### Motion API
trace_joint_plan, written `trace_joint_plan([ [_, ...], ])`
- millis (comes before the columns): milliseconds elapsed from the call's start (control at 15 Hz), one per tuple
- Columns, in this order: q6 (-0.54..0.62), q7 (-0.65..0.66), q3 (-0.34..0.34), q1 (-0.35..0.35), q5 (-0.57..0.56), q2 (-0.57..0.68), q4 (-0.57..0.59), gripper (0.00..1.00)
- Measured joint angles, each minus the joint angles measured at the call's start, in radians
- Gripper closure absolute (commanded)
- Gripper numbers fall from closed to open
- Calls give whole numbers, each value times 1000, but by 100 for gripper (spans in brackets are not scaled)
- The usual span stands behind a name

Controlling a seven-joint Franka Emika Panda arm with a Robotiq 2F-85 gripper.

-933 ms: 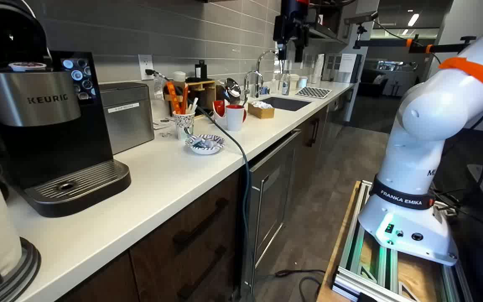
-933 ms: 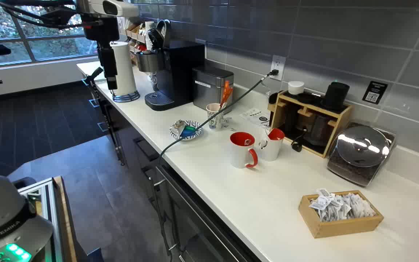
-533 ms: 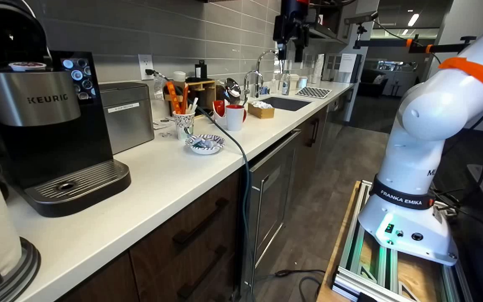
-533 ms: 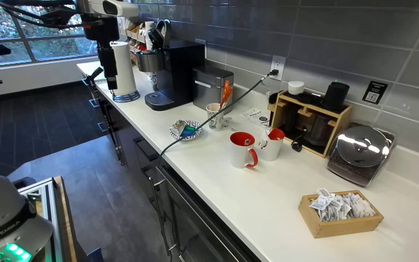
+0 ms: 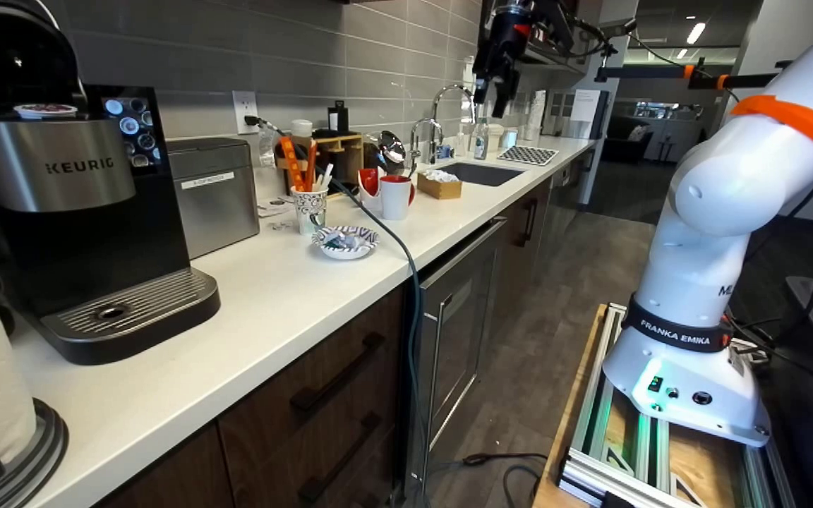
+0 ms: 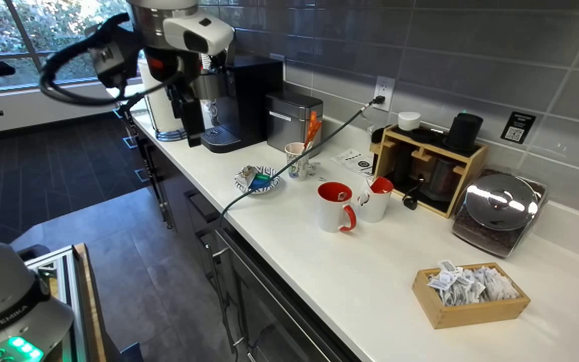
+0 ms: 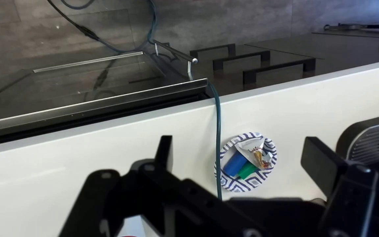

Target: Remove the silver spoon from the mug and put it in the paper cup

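Two white mugs with red insides stand on the white counter: a front mug (image 5: 395, 202) (image 6: 330, 217) and a back mug (image 5: 368, 203) (image 6: 377, 207). A sliver of a mug (image 7: 134, 227) shows at the bottom of the wrist view. I cannot make out the silver spoon in any view. The patterned paper cup (image 5: 310, 213) (image 6: 296, 168) holds orange-handled tools and white sticks. My gripper (image 5: 491, 100) is open and empty, high above the counter. In the wrist view, its fingers (image 7: 240, 148) are wide apart over the bowl area. In an exterior view only one finger (image 6: 193, 131) shows clearly.
A patterned paper bowl (image 7: 237, 187) holding packets sits near the counter's front edge. A dark cable (image 6: 340, 131) runs from the wall outlet across the counter, past the bowl. A coffee machine (image 5: 96, 233), a wooden shelf (image 6: 465, 183) and a wooden packet box (image 6: 470, 317) stand around.
My gripper has tilted and come down a little. In an exterior view it has shifted right and looks larger. The mugs, paper cup and bowl have not moved.
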Motion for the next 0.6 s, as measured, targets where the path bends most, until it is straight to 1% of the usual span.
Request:
trace_joint_plan([
  [133,7,-108,-82,-4,51,50,8,0],
  [267,5,-147,-122,-11,96,118,23,0],
  [467,5,-156,-125,-11,127,208,53,0],
  [600,1,-156,-123,-11,130,223,67,0],
])
